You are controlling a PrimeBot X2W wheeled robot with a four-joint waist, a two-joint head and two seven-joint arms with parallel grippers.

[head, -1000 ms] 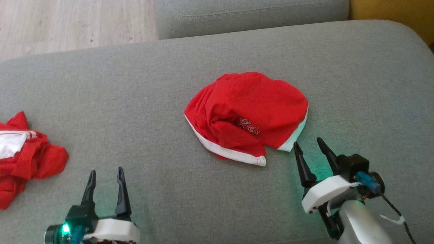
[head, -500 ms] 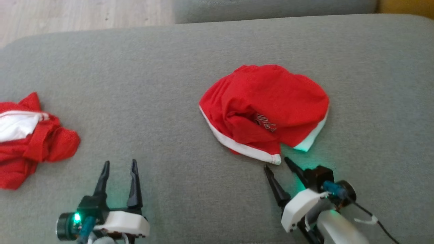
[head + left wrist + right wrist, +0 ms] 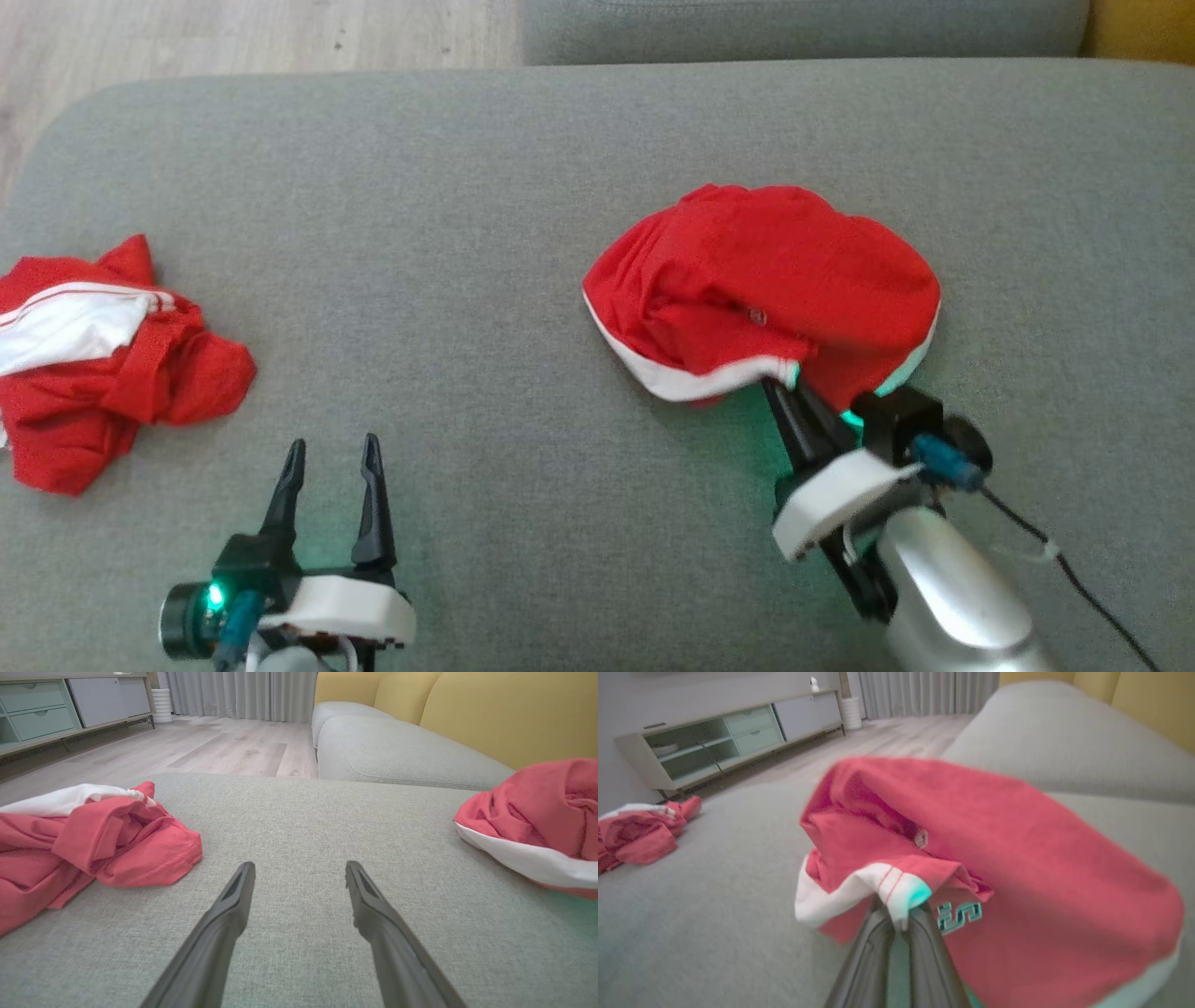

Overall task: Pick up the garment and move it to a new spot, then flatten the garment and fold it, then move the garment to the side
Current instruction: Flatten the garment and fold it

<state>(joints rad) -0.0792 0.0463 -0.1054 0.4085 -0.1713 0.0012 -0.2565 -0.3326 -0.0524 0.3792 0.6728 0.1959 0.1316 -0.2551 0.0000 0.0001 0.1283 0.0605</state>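
Note:
A crumpled red garment [image 3: 775, 280] with a white band lies right of centre on the grey sofa seat [image 3: 448, 215]. My right gripper [image 3: 782, 390] is shut on the white-banded corner of that garment at its near edge. In the right wrist view the garment [image 3: 1017, 849] bulges above the fingertips, and the pinched white hem [image 3: 896, 891] sits right at my right gripper [image 3: 899, 919]. My left gripper [image 3: 333, 457] stands open at the lower left with nothing between its fingers [image 3: 233, 905]. The left wrist view catches the garment's edge [image 3: 537, 812] at the right.
A second red and white garment [image 3: 93, 355] lies bunched at the seat's left end, also in the left wrist view [image 3: 84, 835]. Another grey cushion [image 3: 794, 28] lies behind, wooden floor [image 3: 233, 37] at the far left, a low cabinet [image 3: 714, 742] beyond.
My right gripper has moved forward to the garment's near edge and shut on its white-banded corner, lifting it slightly. The head camera has shifted, so the scene sits further right. The left gripper stays open.

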